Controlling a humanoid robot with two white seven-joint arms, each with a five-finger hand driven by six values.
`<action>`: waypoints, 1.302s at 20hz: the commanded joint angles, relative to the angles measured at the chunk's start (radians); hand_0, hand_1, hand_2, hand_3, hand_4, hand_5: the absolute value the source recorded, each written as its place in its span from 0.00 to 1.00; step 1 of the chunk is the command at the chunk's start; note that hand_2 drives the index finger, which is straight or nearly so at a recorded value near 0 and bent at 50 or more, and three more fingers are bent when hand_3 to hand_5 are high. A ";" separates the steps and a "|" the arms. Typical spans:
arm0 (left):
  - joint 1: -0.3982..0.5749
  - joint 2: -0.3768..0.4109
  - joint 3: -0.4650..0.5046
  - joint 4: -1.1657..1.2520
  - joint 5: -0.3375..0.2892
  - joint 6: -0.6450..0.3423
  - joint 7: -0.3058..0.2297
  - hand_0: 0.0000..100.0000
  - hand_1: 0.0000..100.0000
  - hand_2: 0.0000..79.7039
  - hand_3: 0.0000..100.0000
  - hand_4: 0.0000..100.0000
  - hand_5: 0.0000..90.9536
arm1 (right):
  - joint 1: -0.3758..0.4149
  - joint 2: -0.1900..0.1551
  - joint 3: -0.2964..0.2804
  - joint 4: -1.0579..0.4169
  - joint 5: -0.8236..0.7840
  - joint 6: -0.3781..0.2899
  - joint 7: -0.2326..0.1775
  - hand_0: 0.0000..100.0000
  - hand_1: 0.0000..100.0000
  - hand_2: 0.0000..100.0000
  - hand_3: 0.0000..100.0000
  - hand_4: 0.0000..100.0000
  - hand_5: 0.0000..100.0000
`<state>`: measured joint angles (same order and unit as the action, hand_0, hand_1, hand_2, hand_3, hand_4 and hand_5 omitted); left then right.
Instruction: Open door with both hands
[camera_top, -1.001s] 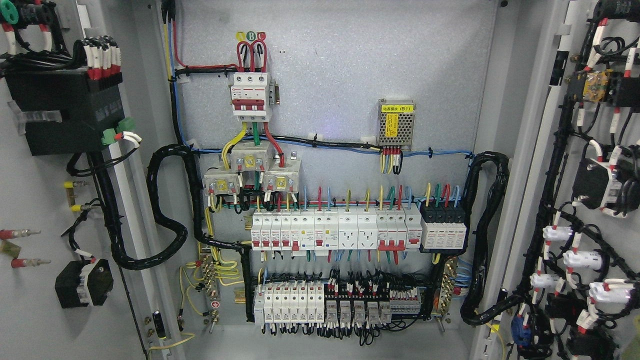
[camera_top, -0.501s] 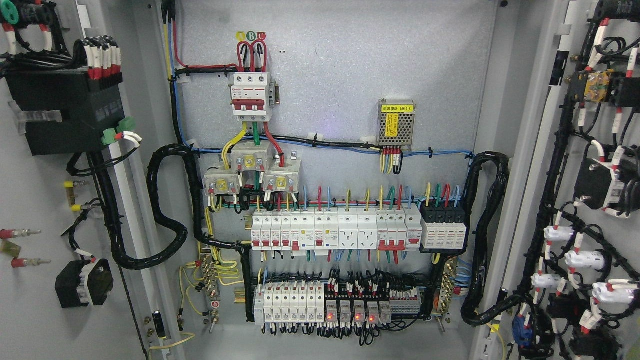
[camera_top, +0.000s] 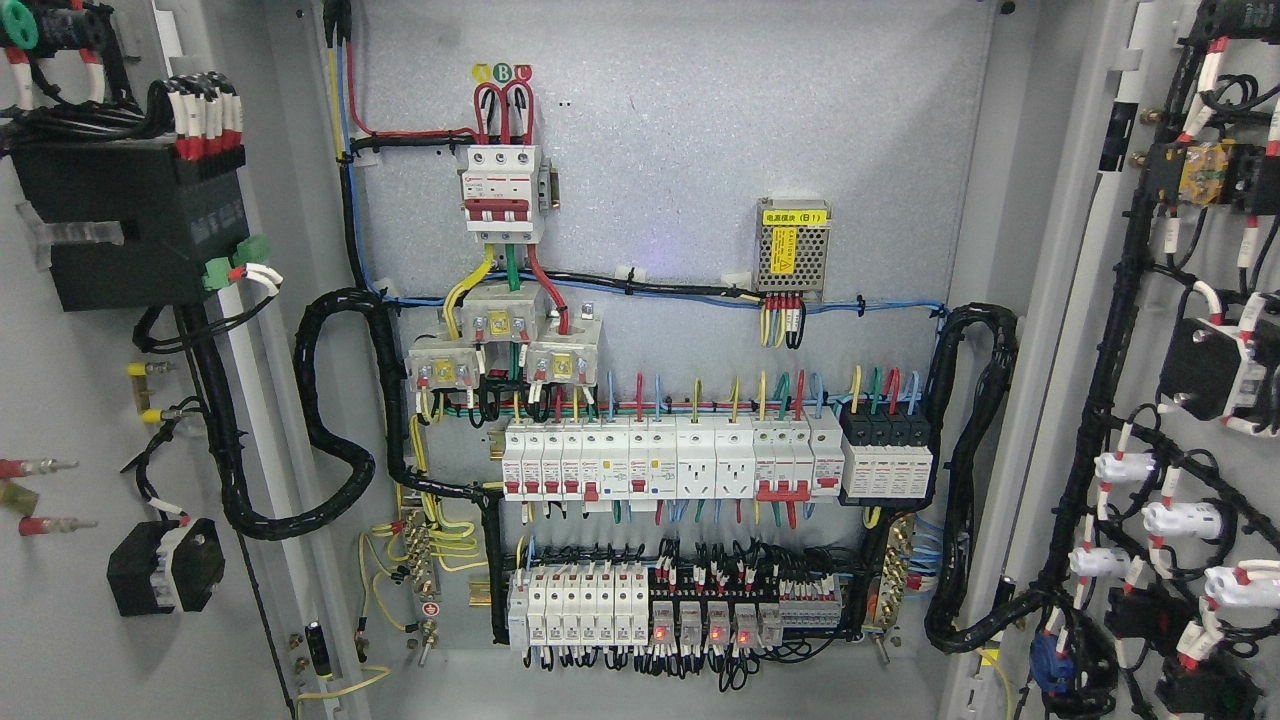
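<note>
An electrical cabinet stands open in the head view. Its left door (camera_top: 70, 620) is swung out at the picture's left, inner face showing, with a black module (camera_top: 130, 225) and wiring on it. The right door (camera_top: 1110, 330) is swung out at the right, carrying white and black components (camera_top: 1170, 520) on black cable looms. Between them the grey back panel (camera_top: 700, 130) holds a red-and-white main breaker (camera_top: 503, 192), rows of small breakers (camera_top: 670, 470) and relays (camera_top: 690, 620). Neither of my hands nor arms shows anywhere.
Thick black cable bundles (camera_top: 330, 420) loop from the left door into the cabinet, and another bundle (camera_top: 965, 480) loops at the right. A small mesh power supply (camera_top: 793, 250) sits on the panel. Small red lights glow on the bottom relays.
The right door has swung a little further outward, its components shifting right and down. Red lights on the bottom relays came on after the earliest frame. The left door barely moved.
</note>
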<state>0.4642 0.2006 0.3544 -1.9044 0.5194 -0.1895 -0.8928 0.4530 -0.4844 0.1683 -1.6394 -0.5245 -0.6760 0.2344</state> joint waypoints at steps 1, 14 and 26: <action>-0.015 -0.015 0.167 0.070 0.028 0.007 -0.008 0.29 0.00 0.03 0.03 0.03 0.00 | -0.002 -0.011 -0.030 0.007 -0.035 -0.002 0.005 0.22 0.00 0.00 0.00 0.00 0.00; -0.096 0.244 0.296 0.292 0.274 0.031 -0.020 0.29 0.00 0.03 0.03 0.03 0.00 | 0.007 -0.063 -0.053 0.027 -0.042 -0.011 0.009 0.22 0.00 0.00 0.00 0.00 0.00; -0.256 0.390 0.272 0.607 0.287 0.036 -0.084 0.29 0.00 0.03 0.03 0.03 0.00 | 0.007 -0.069 -0.076 0.081 -0.098 -0.008 0.011 0.22 0.00 0.00 0.00 0.00 0.00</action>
<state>0.2821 0.4543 0.6088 -1.5320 0.7912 -0.1547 -0.9710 0.4601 -0.5402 0.1150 -1.5921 -0.5881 -0.6892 0.2455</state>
